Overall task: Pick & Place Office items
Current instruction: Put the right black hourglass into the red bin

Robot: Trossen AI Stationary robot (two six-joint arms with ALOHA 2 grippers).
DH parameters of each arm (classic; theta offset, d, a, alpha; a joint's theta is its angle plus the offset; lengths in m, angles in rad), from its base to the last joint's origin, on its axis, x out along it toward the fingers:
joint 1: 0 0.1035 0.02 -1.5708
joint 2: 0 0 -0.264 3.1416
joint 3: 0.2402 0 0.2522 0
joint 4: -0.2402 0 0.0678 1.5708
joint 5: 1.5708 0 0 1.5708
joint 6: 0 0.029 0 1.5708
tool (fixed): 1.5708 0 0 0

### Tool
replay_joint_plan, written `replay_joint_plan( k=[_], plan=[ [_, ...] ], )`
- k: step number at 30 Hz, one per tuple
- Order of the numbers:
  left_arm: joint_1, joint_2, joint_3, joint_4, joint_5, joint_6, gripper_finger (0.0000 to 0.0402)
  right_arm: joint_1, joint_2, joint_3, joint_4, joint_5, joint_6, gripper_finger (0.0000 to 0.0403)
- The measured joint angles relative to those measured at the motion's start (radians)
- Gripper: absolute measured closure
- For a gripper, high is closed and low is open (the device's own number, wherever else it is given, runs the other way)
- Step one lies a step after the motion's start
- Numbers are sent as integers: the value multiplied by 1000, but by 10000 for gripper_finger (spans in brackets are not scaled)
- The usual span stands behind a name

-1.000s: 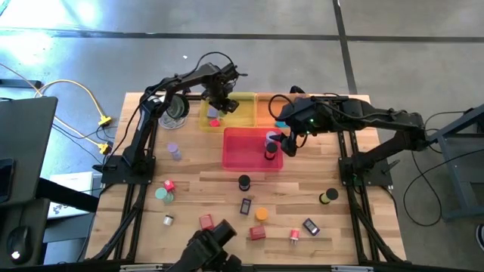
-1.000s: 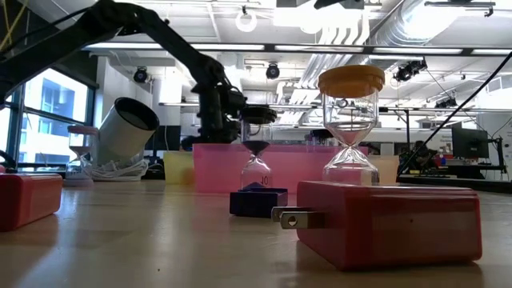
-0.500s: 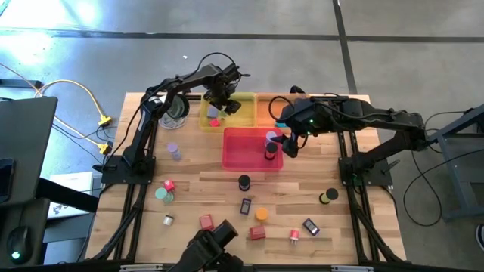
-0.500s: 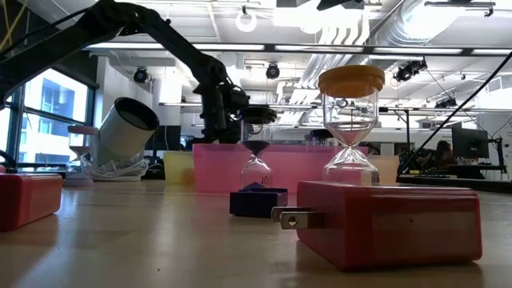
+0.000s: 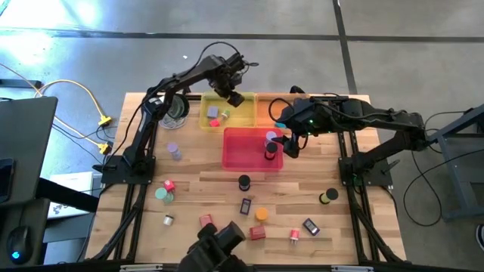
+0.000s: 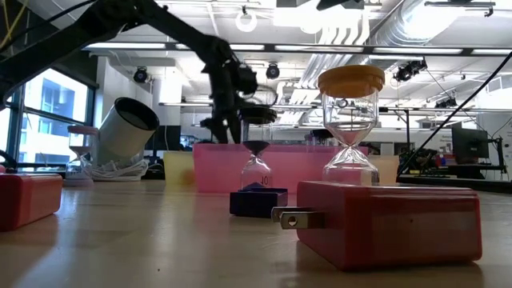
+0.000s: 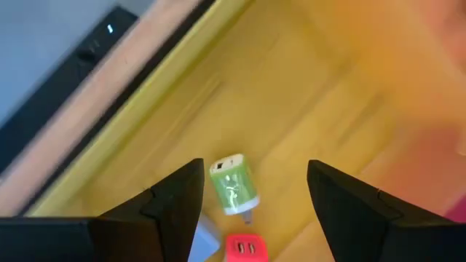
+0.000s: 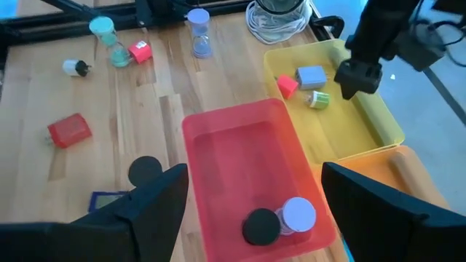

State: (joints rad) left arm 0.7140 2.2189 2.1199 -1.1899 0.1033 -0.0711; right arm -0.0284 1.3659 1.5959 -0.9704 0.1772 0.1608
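Here the left gripper point(image 5: 234, 98) hangs empty over the yellow tray point(image 5: 246, 119), fingers spread, above the green charger point(image 7: 234, 185) lying inside, while the right gripper point(image 5: 290, 143) gapes over the red tray point(image 5: 240, 151).

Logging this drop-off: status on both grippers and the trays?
Left gripper open, empty, above yellow tray. Green piece, red piece, grey block lie in it. Right gripper open over pink tray. Nothing in the way.
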Motion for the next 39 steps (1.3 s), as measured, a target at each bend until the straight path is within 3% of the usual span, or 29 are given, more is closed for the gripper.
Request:
replay_joint_plan(
  k=[6, 14, 17, 23, 29, 39],
  plan=[
    [-51, -2, 239, -239, -33, 49, 164, -1, 0, 0, -9, 6, -9, 99],
    [-136, -199, 205, -384, -102, 55, 164, -27, 0, 0, -10, 14, -12, 99],
    [-174, -269, 204, -382, -58, 15, 164, -40, 0, 0, -12, 12, -16, 99],
    [-265, -430, 204, -382, 143, -14, 168, -45, 0, 0, -21, 4, -2, 99],
    [-370, -580, 203, -382, 148, -69, 169, -45, 0, 0, -32, 2, 59, 99],
    [-578, -712, 200, -382, 143, -204, 170, -1, 0, 0, -104, 2, 219, 99]
  ],
)
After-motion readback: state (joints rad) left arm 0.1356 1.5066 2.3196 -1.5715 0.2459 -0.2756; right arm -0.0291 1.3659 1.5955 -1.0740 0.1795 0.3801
